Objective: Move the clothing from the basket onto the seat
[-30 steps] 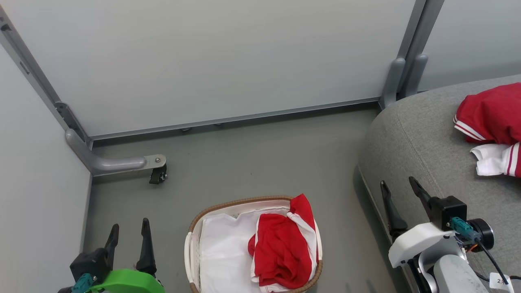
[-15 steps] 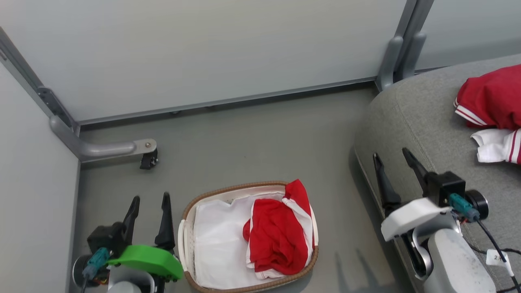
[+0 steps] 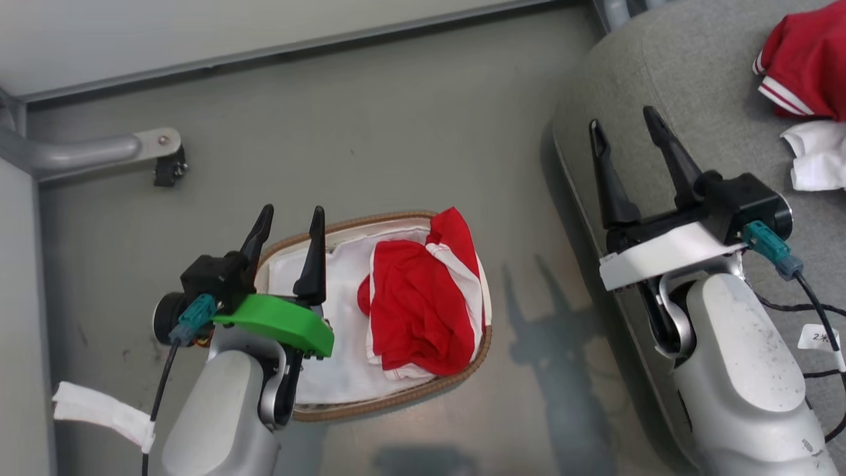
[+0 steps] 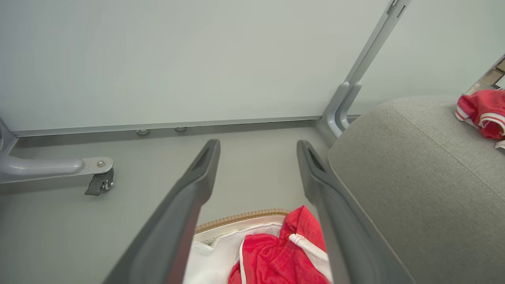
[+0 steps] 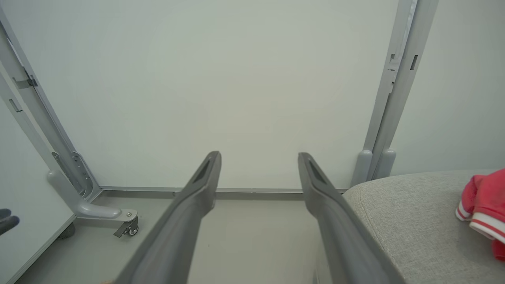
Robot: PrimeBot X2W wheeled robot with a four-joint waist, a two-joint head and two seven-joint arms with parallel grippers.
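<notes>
View: the head camera has tipped downward over the last second. The whole scene has slid up the frame, and only a strip of wall (image 3: 198, 39) is left at the top.
Left gripper: the left gripper (image 3: 293, 213) has come forward from the near left corner. It now hangs at the left rim of the basket (image 3: 360, 223), with its fingers spread wide and holding nothing.
Right gripper: the right gripper (image 3: 622, 119) is above the near left edge of the seat (image 3: 661, 59). It sits much as it did against that edge, fingers wide and empty.
Basket: it stands on the floor (image 3: 370, 132) between the two arms, just left of the seat.
Clothing in the basket: one red garment (image 3: 416, 304) with white trim lies bunched in the right half, on a white liner (image 3: 337, 357). Nothing touches it.
Left wrist view: the same red garment shows low down, between the two open fingers.
Clothing on the seat: red and white clothes (image 3: 806, 59) lie at the far right of the seat.
Meaning for the task: part of the load appears to be moved already. The left arm looks set to reach down for the last garment, and the grasp is not yet begun.
</notes>
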